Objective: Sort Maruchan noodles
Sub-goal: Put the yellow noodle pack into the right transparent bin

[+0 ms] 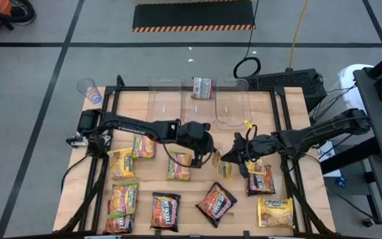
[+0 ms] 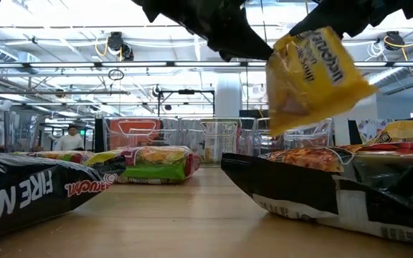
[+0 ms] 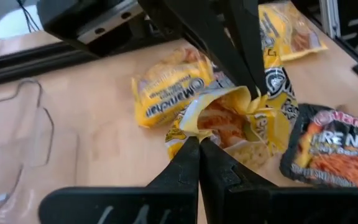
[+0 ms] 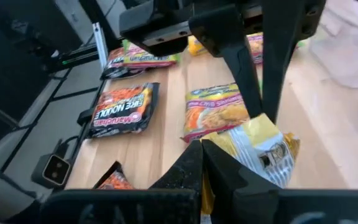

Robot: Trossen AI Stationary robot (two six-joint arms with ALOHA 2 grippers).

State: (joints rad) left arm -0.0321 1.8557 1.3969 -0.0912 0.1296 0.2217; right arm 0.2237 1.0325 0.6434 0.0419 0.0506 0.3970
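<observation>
One yellow Maruchan packet (image 2: 314, 75) hangs tilted and crumpled above the table, pinched at opposite edges by the shut left gripper (image 3: 197, 144) and right gripper (image 4: 202, 146). Beneath and around them lie other packets flat on the wood: dark ones (image 1: 215, 202) (fire-noodle print), yellow ones (image 1: 274, 212), green-edged ones (image 1: 121, 207).

Left gripper (image 1: 212, 157) and right gripper (image 1: 233, 154) meeting at yellow packet (image 1: 225, 168), other packets (image 1: 165, 210) scattered on table (image 1: 197, 133)

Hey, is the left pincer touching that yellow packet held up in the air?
Touching. The left wrist view shows the left pincer shut on a corner of the yellow packet; the right pincer grips its opposite edge.
</observation>
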